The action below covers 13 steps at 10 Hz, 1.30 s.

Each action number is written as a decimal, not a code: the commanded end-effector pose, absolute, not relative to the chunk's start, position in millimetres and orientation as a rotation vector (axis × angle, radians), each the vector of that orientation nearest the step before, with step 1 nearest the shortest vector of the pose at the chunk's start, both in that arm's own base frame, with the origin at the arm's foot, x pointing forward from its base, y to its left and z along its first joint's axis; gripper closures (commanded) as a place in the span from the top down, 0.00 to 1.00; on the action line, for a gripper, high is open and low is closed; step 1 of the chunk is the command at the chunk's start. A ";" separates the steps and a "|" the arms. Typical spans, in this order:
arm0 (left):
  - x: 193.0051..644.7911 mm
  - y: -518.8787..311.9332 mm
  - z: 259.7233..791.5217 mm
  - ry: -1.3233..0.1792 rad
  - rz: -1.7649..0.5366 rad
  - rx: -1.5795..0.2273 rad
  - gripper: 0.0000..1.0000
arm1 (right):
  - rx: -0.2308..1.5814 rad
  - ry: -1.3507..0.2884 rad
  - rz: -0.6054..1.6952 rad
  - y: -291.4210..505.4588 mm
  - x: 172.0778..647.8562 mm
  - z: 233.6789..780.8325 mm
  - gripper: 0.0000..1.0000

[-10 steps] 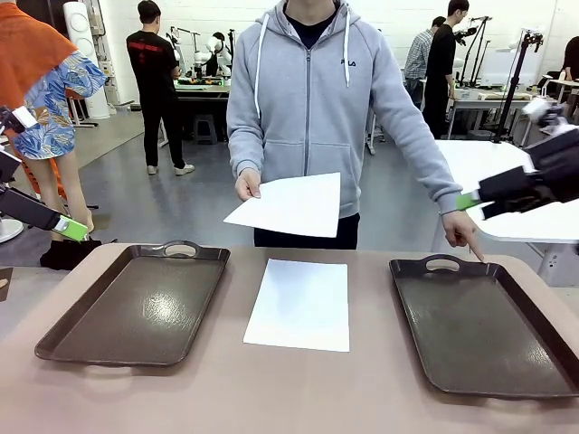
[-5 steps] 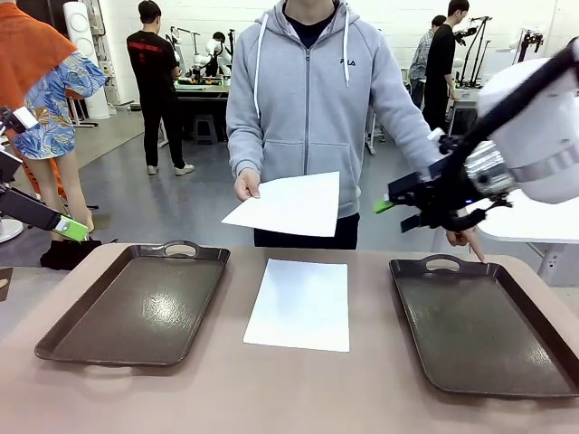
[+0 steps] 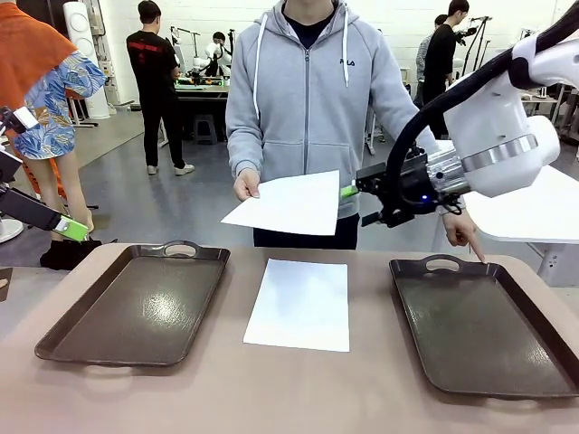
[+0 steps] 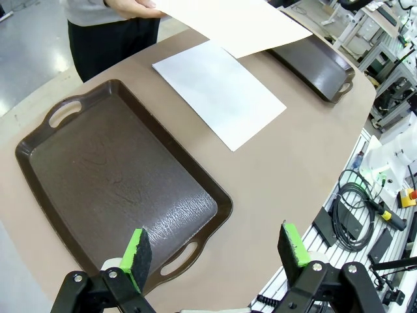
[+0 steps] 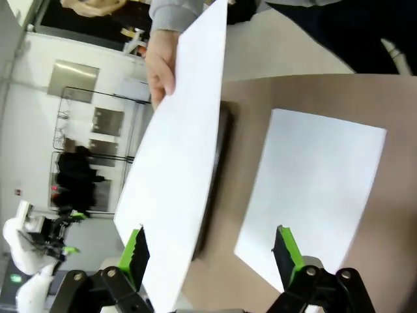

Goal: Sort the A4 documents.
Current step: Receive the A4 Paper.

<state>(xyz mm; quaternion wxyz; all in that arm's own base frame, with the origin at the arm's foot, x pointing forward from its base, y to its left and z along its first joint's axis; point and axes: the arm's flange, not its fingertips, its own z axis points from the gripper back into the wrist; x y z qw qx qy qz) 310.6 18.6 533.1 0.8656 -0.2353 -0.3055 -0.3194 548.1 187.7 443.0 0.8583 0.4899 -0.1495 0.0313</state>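
- My right fingers (image 3: 351,192) are spread wide and empty, raised above the counter (image 3: 362,389) and aimed at the person's side.
- The held sheet (image 3: 288,203), plain white A4, hangs in the air, gripped at one corner by the person's hand (image 3: 246,185).
- Its free edge is just beside the tips of my right fingers, at about their height; I cannot tell whether they touch.
- Through my right wrist camera, the near corner of that sheet falls between my two green pads, closer to one of them.
- The second sheet (image 3: 299,303) lies flat on the counter between the left tray (image 3: 136,303) and the right tray (image 3: 479,330), touching neither, well below my right fingers.
- My left fingers (image 3: 71,228) are wide apart and empty, off at the counter's left side; both sheets lie well apart from them, beyond the left tray.
- The person's other hand (image 3: 463,233) points a finger down at the right tray's far rim.
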 end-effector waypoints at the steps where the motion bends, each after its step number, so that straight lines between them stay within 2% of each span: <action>1: 311.8 20.7 531.8 -0.646 -0.679 -0.508 1.00 | 1.123 -0.259 -0.008 205.0 556.6 432.0 1.00; 10: 311.8 20.7 531.8 -0.646 -0.679 -0.508 1.00 | 1.311 -0.196 -0.113 235.0 558.0 422.9 1.00; 13: 311.8 20.7 531.8 -0.646 -0.679 -0.508 1.00 | 1.316 -0.159 -0.123 235.4 557.0 415.9 1.00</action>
